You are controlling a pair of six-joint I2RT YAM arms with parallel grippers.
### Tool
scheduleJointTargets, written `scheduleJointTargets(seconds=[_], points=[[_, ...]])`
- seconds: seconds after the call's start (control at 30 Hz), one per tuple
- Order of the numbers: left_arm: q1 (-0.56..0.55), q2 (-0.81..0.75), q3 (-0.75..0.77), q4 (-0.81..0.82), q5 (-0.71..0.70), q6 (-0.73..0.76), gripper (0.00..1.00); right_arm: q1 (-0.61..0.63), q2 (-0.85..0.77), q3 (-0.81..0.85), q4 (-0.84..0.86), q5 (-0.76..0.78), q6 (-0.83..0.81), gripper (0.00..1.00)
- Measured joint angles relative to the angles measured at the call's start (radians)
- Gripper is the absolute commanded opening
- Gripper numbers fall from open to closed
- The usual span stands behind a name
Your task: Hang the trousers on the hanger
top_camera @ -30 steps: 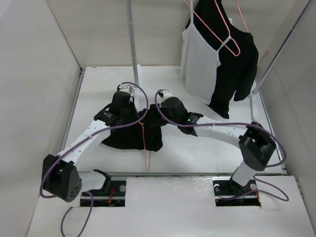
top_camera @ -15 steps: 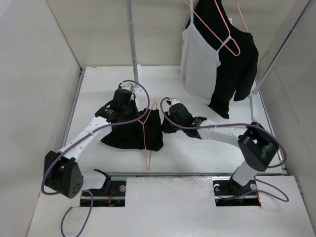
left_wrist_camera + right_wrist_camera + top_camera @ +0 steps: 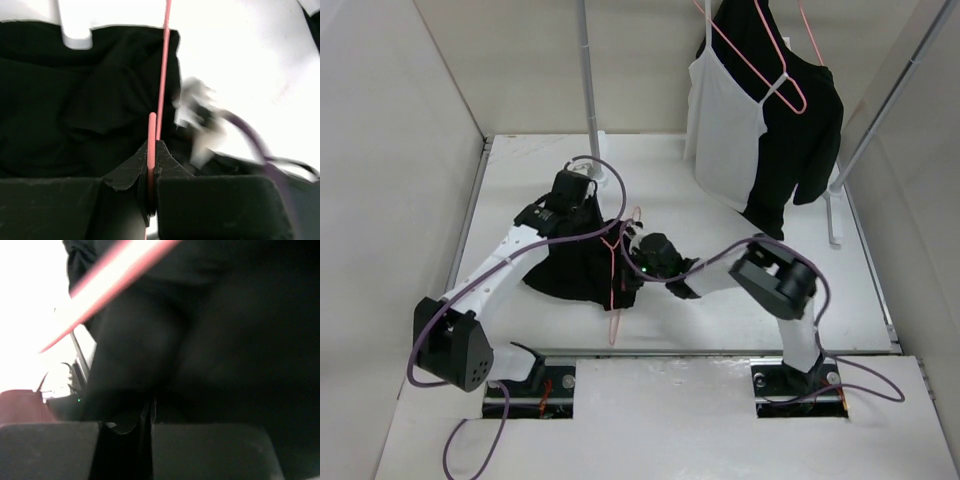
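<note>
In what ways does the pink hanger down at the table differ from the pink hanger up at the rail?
The table hanger sits low against the black trousers; the rail hanger hangs high at the back, by a white camisole. The left gripper is shut on the table hanger's wire; no gripper touches the rail hanger. Both are thin pink wire.

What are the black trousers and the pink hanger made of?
The trousers look like soft, matte black cloth: they lie crumpled in loose folds with no shine. The hanger looks like thin, stiff wire with a smooth pink coat, maybe metal under plastic, since it runs so straight and narrow. I can't be sure.
</note>
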Motion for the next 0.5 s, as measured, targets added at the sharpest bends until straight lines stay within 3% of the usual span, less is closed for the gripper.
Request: scheduleJointTargets(seconds=[0.13,0.37,0.47,0.5], points=[[0.0,0.051,0.073,-0.055,0.055,-0.007,0.0,-0.006,0.145,0.084,0.119,-0.048,0.084,0.0],[0.017,0.084,0.1,-0.06,0.104,-0.037,0.0,-0.048,0.193,0.115,0.182,-0.089,0.156,0.0],[0.017,0.085,0.1,-0.064,0.103,-0.044,0.0,-0.056,0.121,0.056,0.134,-0.066,0.136,0.17],[0.017,0.086,0.1,-0.066,0.101,-0.047,0.0,-0.06,0.076,0.039,0.08,-0.045,0.119,0.33]])
